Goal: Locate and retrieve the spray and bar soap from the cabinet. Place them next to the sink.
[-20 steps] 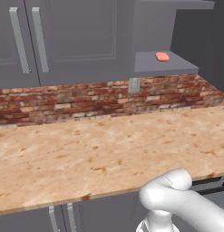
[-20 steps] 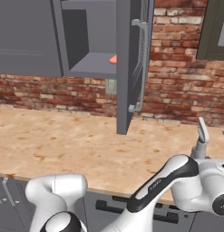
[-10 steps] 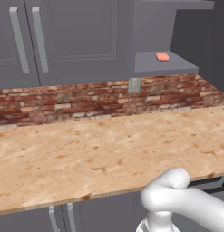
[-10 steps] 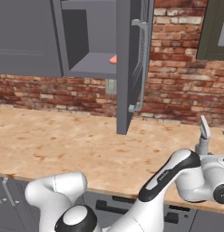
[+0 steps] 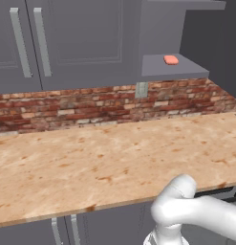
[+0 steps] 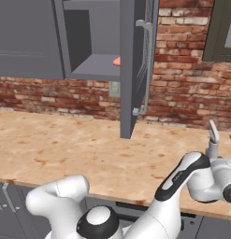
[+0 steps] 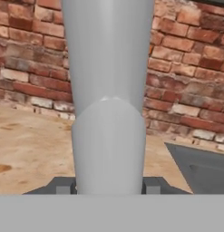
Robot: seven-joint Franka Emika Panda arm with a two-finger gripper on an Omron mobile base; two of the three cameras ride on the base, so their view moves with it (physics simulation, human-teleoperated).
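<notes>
Where arm reaches right, claw clamping upright spray

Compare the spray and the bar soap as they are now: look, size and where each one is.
The spray is tall, slim and pale grey; the bar soap is a small, flat, salmon-pink bar. The spray stands upright between the shut fingers of the gripper, low over the counter near the sink; the bar soap lies flat on the shelf of the cabinet, untouched. The spray is by far the larger.
</notes>
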